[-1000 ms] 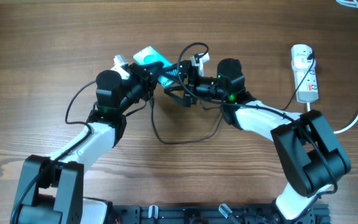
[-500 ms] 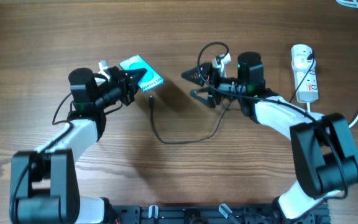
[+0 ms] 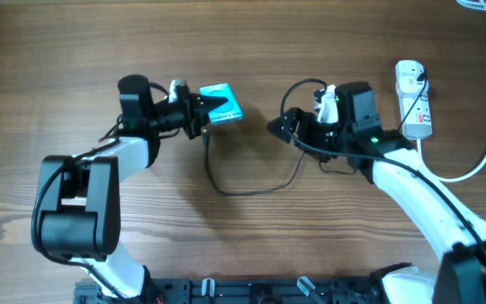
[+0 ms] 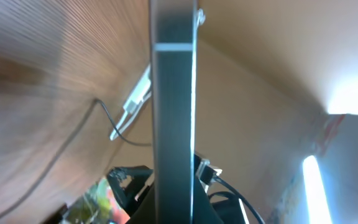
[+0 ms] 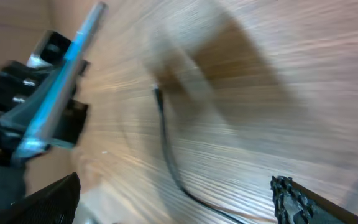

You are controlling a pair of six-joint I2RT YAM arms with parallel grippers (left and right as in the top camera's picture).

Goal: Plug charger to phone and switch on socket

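Observation:
My left gripper [image 3: 201,111] is shut on the phone [image 3: 221,103], held off the table with its teal screen tilted up. In the left wrist view the phone [image 4: 173,106] shows edge-on as a dark upright bar between the pads of that gripper [image 4: 174,210]. The charger's black cable [image 3: 243,191] lies looped on the wood, its connector tip [image 3: 206,136] just below the phone and touching nothing. My right gripper [image 3: 282,127] stands open and empty to the right of the phone. The right wrist view shows the tip [image 5: 156,92] lying ahead of that open gripper [image 5: 173,205]. The socket [image 3: 413,101] lies at the far right.
A thick white lead [image 3: 479,160] runs from the socket along the table's right edge. The table [image 3: 74,51] is brown wood. The right arm's forearm [image 3: 412,186] stretches across the near right side.
The two grippers, close together a second ago, have drawn apart. The right gripper has moved right, still open. The left gripper swung left with the phone, then came partly back.

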